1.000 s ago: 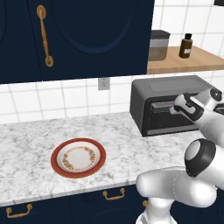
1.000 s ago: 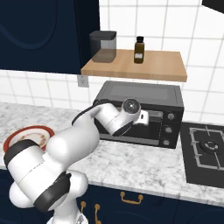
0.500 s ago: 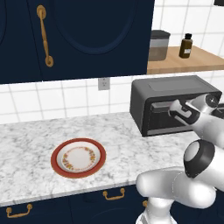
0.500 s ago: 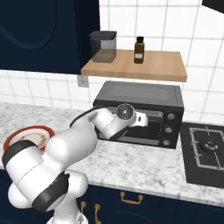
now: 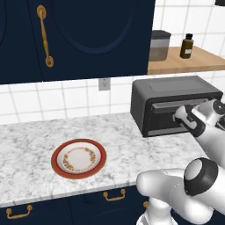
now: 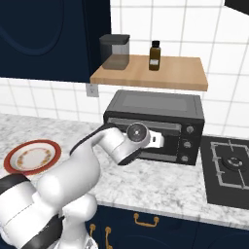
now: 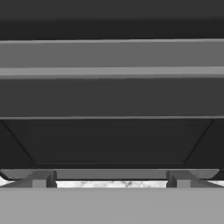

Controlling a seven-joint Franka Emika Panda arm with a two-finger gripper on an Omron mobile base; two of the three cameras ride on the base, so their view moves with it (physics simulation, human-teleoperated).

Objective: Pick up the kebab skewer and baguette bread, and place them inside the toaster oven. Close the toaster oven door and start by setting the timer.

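1. Landmark = toaster oven, dark grey matte box on the marble counter, under the wood shelf. Your gripper sits right at its front face, jaws spread about as wide as they go, nothing held.
2. Toaster oven door looks shut or nearly so. Its bar handle runs horizontal across the hand view, close in front of the fingers.
3. Key relation: the handle's long axis is side to side, lying straight ahead of the gripper, and the hinge is along the door's lower edge. Judgement: next move, whether a push or a grab, goes along the oven's front normal. I can't tell if the fingers touch the door yet.
4. Knobs stack down the oven's right side, just right of the gripper in the right base view. The timer's prob. one of them; can't say which.
5. Plate, red rim w/ floral ring, sits well left of the oven and is bare. No skewer or baguette on it. Judgement: they're likely inside the oven already, but the glass is too dark to confirm.
6. Textures: the door is smooth w/ dark glass and the handle is a flat grey bar. Speckled counter shows below the door edge in the hand view.
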